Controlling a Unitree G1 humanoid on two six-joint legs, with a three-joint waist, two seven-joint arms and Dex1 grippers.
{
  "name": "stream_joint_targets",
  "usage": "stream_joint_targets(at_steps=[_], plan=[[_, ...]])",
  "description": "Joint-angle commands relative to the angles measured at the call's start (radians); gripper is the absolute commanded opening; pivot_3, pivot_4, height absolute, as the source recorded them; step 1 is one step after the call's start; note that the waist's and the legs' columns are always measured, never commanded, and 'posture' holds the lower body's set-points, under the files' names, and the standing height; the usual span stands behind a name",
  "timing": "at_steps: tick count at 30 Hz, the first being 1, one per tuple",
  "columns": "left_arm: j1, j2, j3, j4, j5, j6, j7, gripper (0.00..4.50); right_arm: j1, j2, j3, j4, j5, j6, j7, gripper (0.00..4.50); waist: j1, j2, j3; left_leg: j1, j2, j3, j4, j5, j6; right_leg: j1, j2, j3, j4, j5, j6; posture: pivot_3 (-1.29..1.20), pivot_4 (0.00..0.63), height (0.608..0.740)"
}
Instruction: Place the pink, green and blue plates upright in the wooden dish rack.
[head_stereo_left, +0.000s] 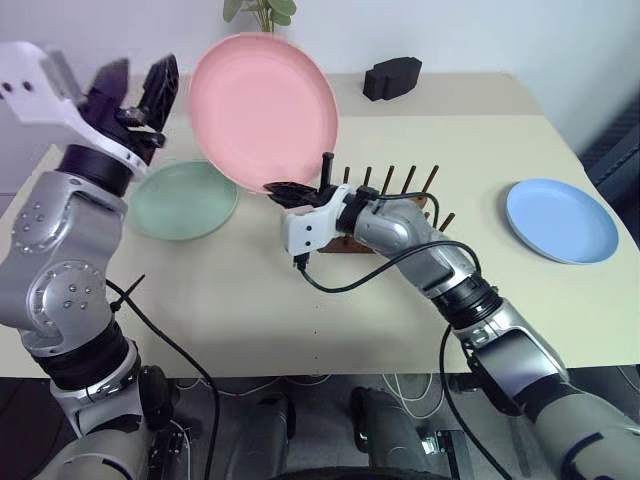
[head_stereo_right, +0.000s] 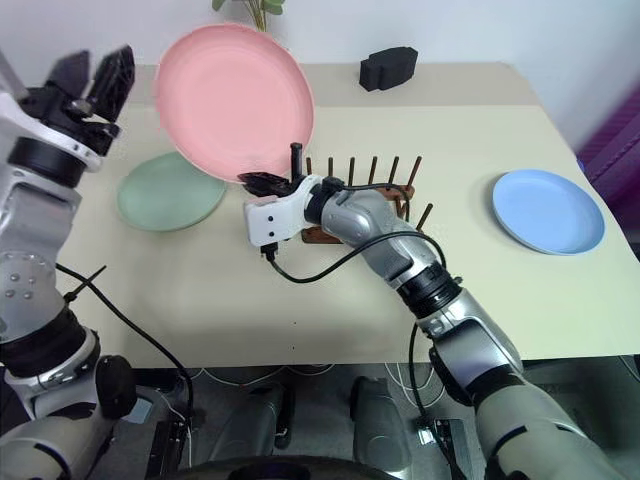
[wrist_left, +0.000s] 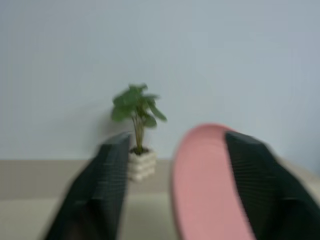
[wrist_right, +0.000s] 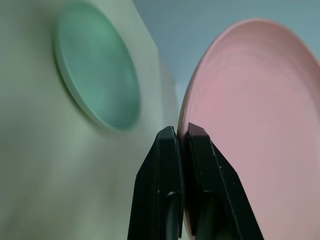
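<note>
While no writing shows, right gripper (head_stereo_left: 290, 189) pinches the pink plate (head_stereo_left: 262, 108).

One plate (head_stereo_left: 263, 108) is held upright above the counter (head_stereo_left: 250, 300), left of the rack (head_stereo_left: 390, 200). Another plate (head_stereo_left: 184, 200) lies at the counter's left, a third (head_stereo_left: 560, 220) at its right.

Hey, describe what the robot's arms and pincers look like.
Both arms are silver-grey metal segments with black joints and rows of small screws. The left pincer has two black ribbed fingers on a white mount; the right pincer has black fingers on a white bracket. A thin black cable loops from the right wrist.
</note>
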Motion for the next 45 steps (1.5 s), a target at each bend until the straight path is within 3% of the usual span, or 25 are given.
stream_joint_targets(at_steps=[1, 4, 9, 12, 17, 22, 31, 37, 45], plan=[[-0.025, 0.014, 0.075, 0.011, -0.032, -0.075, 0.016, 4.45, -0.055, -0.016, -0.065, -0.015, 0.01, -0.049, -0.05, 0.0, -0.001, 0.0, 0.0, 0.0, 0.0, 0.0, 0.0, 0.0, 0.0, 0.0, 0.0, 0.0, 0.0, 0.0, 0.0, 0.0, 0.15, 0.735], [-0.012, 0.045, 0.111, 0.047, -0.03, -0.106, 0.018, 4.45, -0.066, -0.041, -0.12, -0.01, 0.058, -0.059, -0.053, 0.0, 0.0, 0.0, 0.0, 0.0, 0.0, 0.0, 0.0, 0.0, 0.0, 0.0, 0.0, 0.0, 0.0, 0.0, 0.0, 0.0, 0.15, 0.735], [0.166, 0.118, 0.068, 0.043, -0.023, -0.122, -0.13, 4.45, -0.058, -0.117, -0.229, -0.011, 0.235, -0.046, 0.06, 0.0, 0.004, 0.0, 0.0, 0.001, 0.0, 0.0, 0.0, 0.0, 0.0, 0.002, 0.0, 0.0, -0.001, 0.0, 0.0, 0.0, 0.15, 0.735], [0.325, 0.165, 0.002, 0.016, 0.007, -0.158, -0.27, 4.45, -0.033, -0.161, -0.328, -0.042, 0.423, 0.026, 0.165, 0.0, 0.002, 0.0, 0.0, 0.001, 0.0, 0.0, 0.0, 0.0, 0.001, 0.002, 0.0, 0.0, -0.002, 0.0, -0.001, 0.0, 0.15, 0.735], [0.466, 0.179, -0.043, -0.02, -0.017, -0.203, -0.413, 4.45, 0.001, -0.174, -0.47, -0.165, 0.772, 0.281, 0.314, 0.0, 0.003, 0.0, 0.0, 0.001, 0.002, 0.0, 0.0, 0.0, 0.001, 0.002, 0.0, 0.0, -0.002, -0.002, -0.004, 0.0, 0.15, 0.735], [0.605, 0.219, -0.166, -0.044, 0.074, -0.253, -0.522, 4.45, 0.064, -0.207, -0.592, -0.311, 1.077, 0.594, 0.372, 0.0, 0.002, 0.001, 0.0, 0.001, 0.003, 0.001, -0.001, -0.001, 0.002, 0.002, 0.0, 0.0, -0.002, -0.002, -0.005, 0.0, 0.15, 0.735], [0.623, 0.187, -0.266, -0.089, 0.028, -0.252, -0.579, 4.45, 0.212, -0.304, -0.847, -0.386, 1.481, 0.967, 0.337, 0.0, 0.008, 0.001, 0.001, 0.0, 0.005, 0.001, 0.001, -0.002, 0.004, 0.003, -0.002, 0.0, -0.004, -0.002, -0.006, 0.0, 0.15, 0.735], [0.58, 0.157, -0.329, -0.081, 0.024, -0.243, -0.575, 4.45, 0.238, -0.319, -0.954, -0.318, 1.602, 1.069, 0.275, 0.0, 0.006, 0.001, 0.001, 0.001, 0.007, 0.004, 0.001, -0.002, 0.004, 0.003, 0.001, 0.0, -0.004, -0.002, -0.005, 0.0, 0.15, 0.735], [0.566, 0.136, -0.364, -0.083, 0.03, -0.242, -0.566, 4.45, 0.284, -0.297, -0.974, -0.314, 1.698, 1.136, 0.247, 0.0, 0.006, 0.001, 0.001, 0.001, 0.008, 0.005, 0.001, -0.002, 0.005, 0.003, 0.001, 0.0, -0.004, -0.002, -0.005, 0.0, 0.15, 0.735]])
